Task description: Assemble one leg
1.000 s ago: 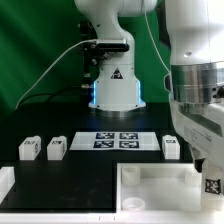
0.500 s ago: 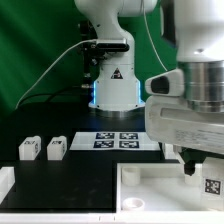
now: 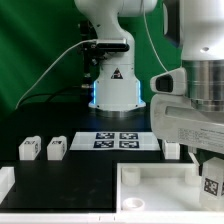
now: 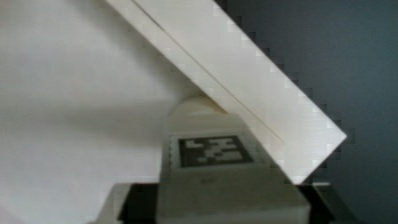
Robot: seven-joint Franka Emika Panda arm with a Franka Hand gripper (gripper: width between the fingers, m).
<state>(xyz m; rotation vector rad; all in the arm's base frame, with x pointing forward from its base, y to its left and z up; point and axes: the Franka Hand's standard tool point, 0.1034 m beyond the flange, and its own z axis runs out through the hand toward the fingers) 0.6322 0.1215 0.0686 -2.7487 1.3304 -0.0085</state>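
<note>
My gripper (image 3: 209,176) is shut on a leg (image 3: 212,186), a small white post with a square tag, at the exterior view's right. It holds the leg over the right end of the wide white rimmed panel (image 3: 150,186). In the wrist view the leg (image 4: 217,150) stands between my dark fingers (image 4: 135,203), with its tag facing the camera. My gripper (image 4: 221,206) grips its sides, and the panel's rim (image 4: 231,75) runs slantwise behind it. Two more legs (image 3: 29,148) (image 3: 57,147) lie at the left. A third (image 3: 171,149) is partly hidden behind my hand.
The marker board (image 3: 118,139) lies in front of the robot base (image 3: 112,85). A white block (image 3: 6,183) sits at the exterior view's lower left edge. The table is black and a green curtain hangs behind.
My hand has turned over the panel's right end. It then eased slightly to the exterior view's right. The held leg stays in about the same spot.
</note>
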